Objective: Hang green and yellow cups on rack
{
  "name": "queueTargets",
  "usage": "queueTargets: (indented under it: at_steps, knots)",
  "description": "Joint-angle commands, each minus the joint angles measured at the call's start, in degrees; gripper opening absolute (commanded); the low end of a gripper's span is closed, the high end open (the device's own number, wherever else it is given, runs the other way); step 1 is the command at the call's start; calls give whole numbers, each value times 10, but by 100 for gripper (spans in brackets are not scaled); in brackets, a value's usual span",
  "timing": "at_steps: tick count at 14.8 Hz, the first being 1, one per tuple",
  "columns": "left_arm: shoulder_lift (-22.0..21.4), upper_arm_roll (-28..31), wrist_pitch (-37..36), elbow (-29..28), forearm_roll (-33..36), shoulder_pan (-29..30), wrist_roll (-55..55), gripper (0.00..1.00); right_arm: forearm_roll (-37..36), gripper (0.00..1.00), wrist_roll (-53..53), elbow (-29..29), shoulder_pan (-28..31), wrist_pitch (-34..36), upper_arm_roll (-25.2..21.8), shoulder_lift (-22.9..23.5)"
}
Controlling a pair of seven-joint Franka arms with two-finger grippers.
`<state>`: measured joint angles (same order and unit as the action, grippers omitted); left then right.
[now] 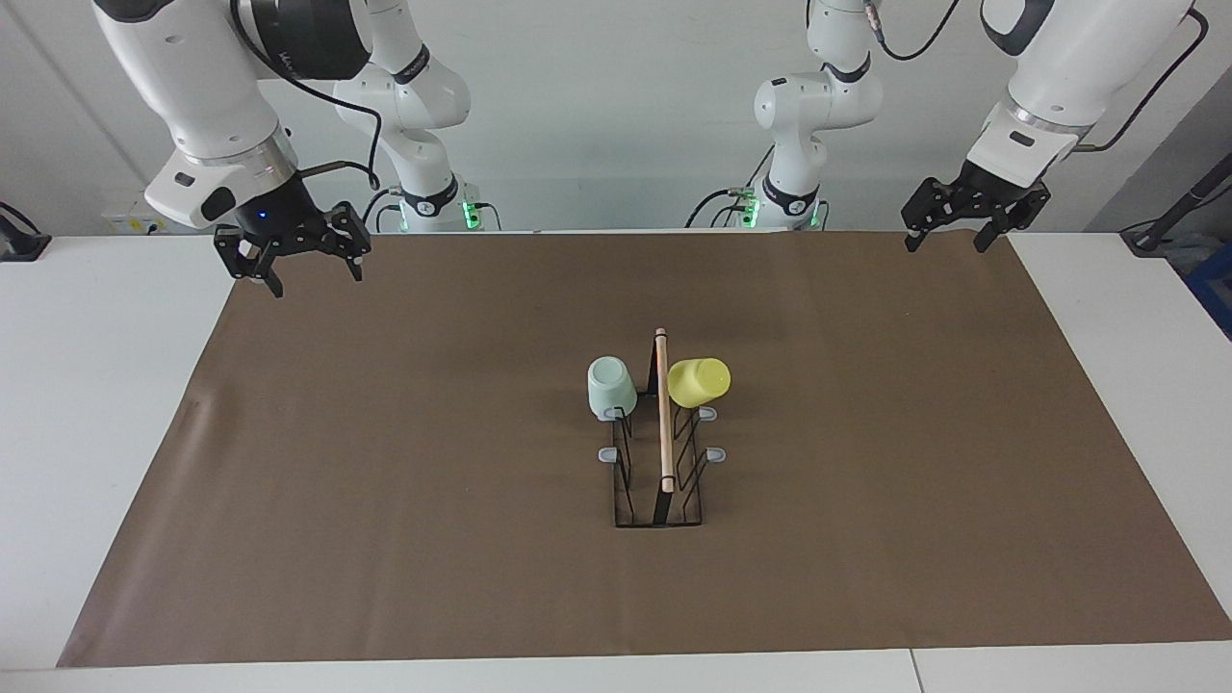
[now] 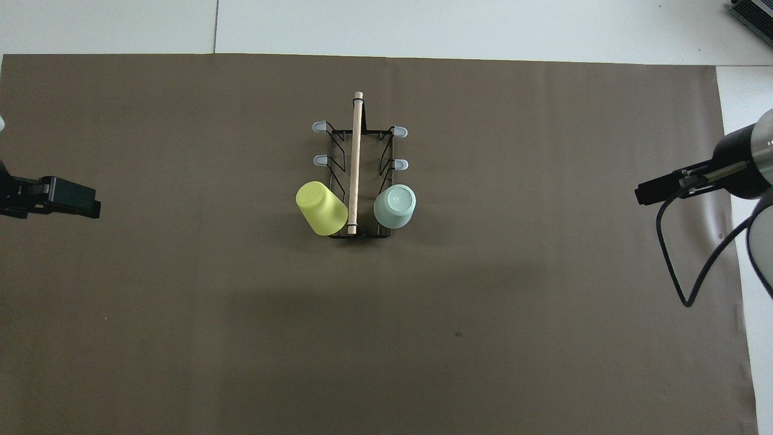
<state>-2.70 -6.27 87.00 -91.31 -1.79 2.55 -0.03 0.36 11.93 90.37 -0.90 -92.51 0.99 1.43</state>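
The black wire rack (image 1: 664, 486) with its wooden rod handle stands mid-mat; it also shows in the overhead view (image 2: 356, 151). The pale mint green cup (image 1: 610, 387) hangs upside down on a prong at the rack's end nearest the robots, on the right arm's side (image 2: 395, 206). The yellow cup (image 1: 700, 382) hangs tilted on the prong beside it, on the left arm's side (image 2: 320, 208). My right gripper (image 1: 314, 279) is open and empty over the mat's corner near its base. My left gripper (image 1: 944, 243) is open and empty over the mat's corner near its own base.
A brown mat (image 1: 385, 481) covers most of the white table (image 1: 87, 385). Several grey-tipped prongs (image 2: 319, 127) on the rack's farther part are bare. In the overhead view only the edges of the left gripper (image 2: 69, 198) and right gripper (image 2: 655, 192) show.
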Motion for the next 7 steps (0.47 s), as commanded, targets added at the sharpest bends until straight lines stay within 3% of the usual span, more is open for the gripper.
queueTargets:
  at_steps: [1, 7]
  knots:
    - [-12, -1, 5, -14, 8, 0, 6, 100, -12, 100, -23, -5, 7, 1, 9, 0]
    - [-12, -1, 7, -14, 8, 0, 9, 100, -11, 100, -27, -10, 18, 0, 3, 0]
